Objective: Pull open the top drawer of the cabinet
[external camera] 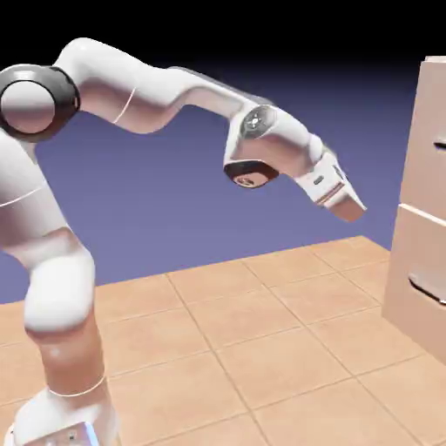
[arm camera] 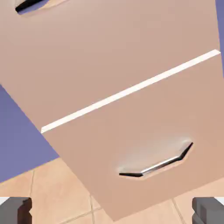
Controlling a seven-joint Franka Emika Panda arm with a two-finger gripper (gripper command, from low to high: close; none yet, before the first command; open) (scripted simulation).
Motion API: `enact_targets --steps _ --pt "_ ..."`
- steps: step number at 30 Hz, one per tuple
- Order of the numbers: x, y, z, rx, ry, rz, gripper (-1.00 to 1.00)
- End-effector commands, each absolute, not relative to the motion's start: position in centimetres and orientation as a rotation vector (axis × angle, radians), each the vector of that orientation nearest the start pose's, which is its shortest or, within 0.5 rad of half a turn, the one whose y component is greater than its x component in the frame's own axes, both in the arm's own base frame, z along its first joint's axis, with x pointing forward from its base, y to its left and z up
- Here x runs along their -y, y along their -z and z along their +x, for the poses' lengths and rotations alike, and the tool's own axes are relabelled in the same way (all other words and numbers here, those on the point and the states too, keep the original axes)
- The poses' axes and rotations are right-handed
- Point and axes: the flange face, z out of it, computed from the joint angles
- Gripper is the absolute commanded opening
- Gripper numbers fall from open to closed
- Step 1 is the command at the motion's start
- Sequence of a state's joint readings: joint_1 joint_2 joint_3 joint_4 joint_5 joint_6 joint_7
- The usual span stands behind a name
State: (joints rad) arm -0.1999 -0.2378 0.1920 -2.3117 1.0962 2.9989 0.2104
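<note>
The cabinet (external camera: pixel 420 228) stands at the exterior view's right edge, pale beige-pink, only partly in frame. Its top drawer (external camera: pixel 432 131) looks flush with the cabinet front, and a sliver of its grey handle (external camera: pixel 441 145) shows at the edge. My gripper (external camera: pixel 347 207) hangs in the air to the cabinet's left, tilted down toward it and well apart from it. In the hand view the top drawer (arm camera: pixel 109 52) fills the upper part, its handle (arm camera: pixel 33 4) at the top left. My gripper (arm camera: pixel 112 212) is open, with nothing between the two grey fingertips (arm camera: pixel 15 210).
A matching lower drawer (arm camera: pixel 144 127) with its own grey handle (arm camera: pixel 157 164) sits below a pale seam (arm camera: pixel 131 89). In the exterior view that lower drawer (external camera: pixel 418 279) is near the tan tiled floor (external camera: pixel 261 348). A blue-violet backdrop lies behind.
</note>
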Motion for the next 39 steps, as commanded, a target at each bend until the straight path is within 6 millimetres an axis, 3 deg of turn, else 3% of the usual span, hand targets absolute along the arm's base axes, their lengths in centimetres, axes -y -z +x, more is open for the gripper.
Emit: enact_targets --steps 1,27,39 --pt "6.4 -51.9 50.5 -1.337 0.941 -1.868 0.0" --pt "7.9 -51.6 60.7 -1.467 0.74 -1.077 0.0" --pt "8.3 -52.8 65.3 -1.482 0.627 -0.662 0.0"
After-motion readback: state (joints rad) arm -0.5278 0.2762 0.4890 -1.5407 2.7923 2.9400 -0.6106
